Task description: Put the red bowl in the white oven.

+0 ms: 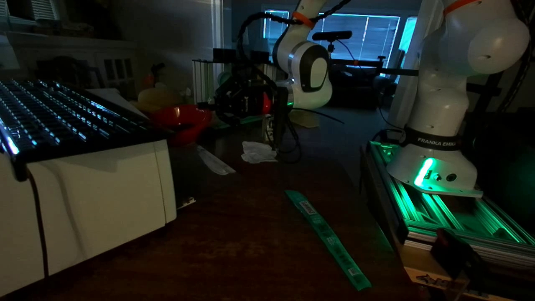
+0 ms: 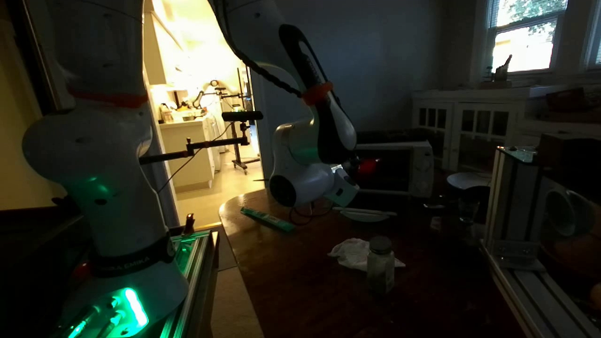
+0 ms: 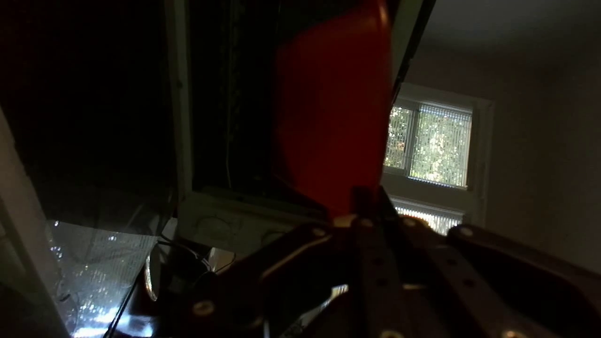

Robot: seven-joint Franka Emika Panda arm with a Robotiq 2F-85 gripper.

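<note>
The red bowl (image 1: 182,121) is held at its rim by my gripper (image 1: 207,106), beside the front of the white oven (image 1: 104,200). In an exterior view the bowl (image 2: 368,165) shows as a dim red patch before the oven's (image 2: 421,169) dark front; the arm hides most of the gripper there. In the wrist view the bowl (image 3: 333,108) reaches out from the closed fingertips (image 3: 366,202), with the oven's frame (image 3: 185,117) and dark inside behind it. The oven front looks open. How far the bowl is inside the opening I cannot tell.
A keyboard (image 1: 75,117) lies on top of the oven. A white crumpled scrap (image 2: 352,253), a lidded jar (image 2: 381,267) and a long green packet (image 1: 328,238) are on the table. A metal frame (image 2: 500,206) stands at one side, near a white plate (image 2: 469,180).
</note>
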